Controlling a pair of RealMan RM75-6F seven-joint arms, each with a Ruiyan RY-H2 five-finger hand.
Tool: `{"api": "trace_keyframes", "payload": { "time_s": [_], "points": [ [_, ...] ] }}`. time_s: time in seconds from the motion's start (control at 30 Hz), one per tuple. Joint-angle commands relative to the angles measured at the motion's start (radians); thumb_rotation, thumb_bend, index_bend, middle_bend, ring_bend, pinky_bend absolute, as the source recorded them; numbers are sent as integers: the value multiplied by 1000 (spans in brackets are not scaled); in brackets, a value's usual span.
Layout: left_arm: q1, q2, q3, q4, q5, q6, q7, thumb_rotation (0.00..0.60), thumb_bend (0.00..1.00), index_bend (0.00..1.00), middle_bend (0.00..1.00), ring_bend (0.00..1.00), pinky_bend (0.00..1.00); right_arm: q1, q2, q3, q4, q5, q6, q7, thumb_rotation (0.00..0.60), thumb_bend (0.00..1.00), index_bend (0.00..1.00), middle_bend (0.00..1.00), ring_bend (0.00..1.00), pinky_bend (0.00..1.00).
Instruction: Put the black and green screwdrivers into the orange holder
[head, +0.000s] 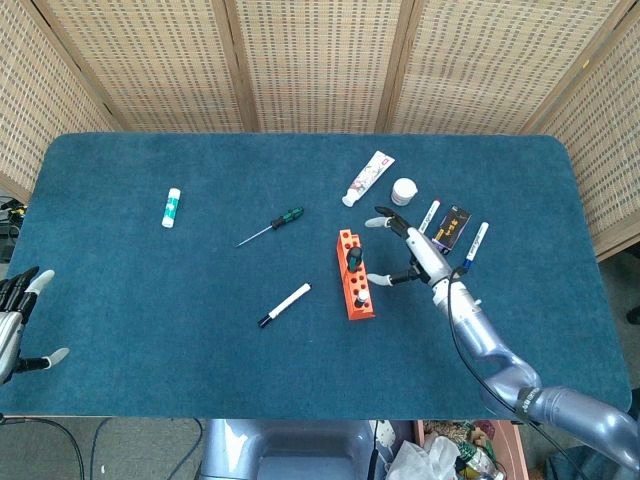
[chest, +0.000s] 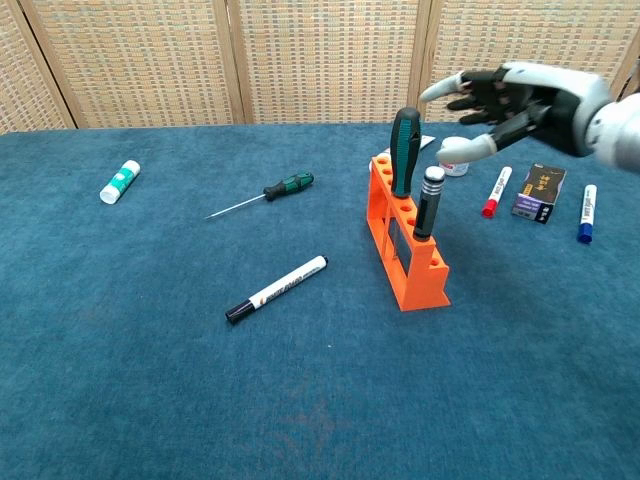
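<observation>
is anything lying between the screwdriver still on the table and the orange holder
Nothing visible. The small green and black screwdriver lies on bare cloth left of the orange holder; the black-capped marker lies nearer the camera, off that line.

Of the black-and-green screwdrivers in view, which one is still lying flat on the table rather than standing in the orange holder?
The small thin-shafted green-and-black screwdriver lies flat on the blue table, left of the orange holder. The large green-handled screwdriver stands upright in it.

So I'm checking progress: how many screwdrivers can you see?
3. Two stand upright in the orange holder: a green-and-black screwdriver and a black screwdriver with a silver cap. A smaller green-and-black screwdriver lies on the table, left of the holder.
</observation>
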Motion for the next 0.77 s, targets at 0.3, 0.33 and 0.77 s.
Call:
{"api": "trace_keyframes", "payload": {
  "time_s": [0.3, 0.33, 0.77],
  "points": [
    [32, -54, -1, 61, 71, 96, -13, 600, 0, 0, 0, 0, 0, -266, 274, -153, -121, -243, 438, -456, 600, 0, 48, 0, 0, 0],
    [35, -62, -1, 70, 82, 109, -12, 600, 0, 0, 0, 0, 0, -288, 287, -162, -142, -249, 466, -505, 600, 0, 48, 0, 0, 0],
    [69, -114, 21, 147, 204, 213, -14, 600, 0, 0, 0, 0, 0, -481, 312, -261, -233, -324, 679, -884, 600, 0, 48, 0, 0, 0]
  ]
}}
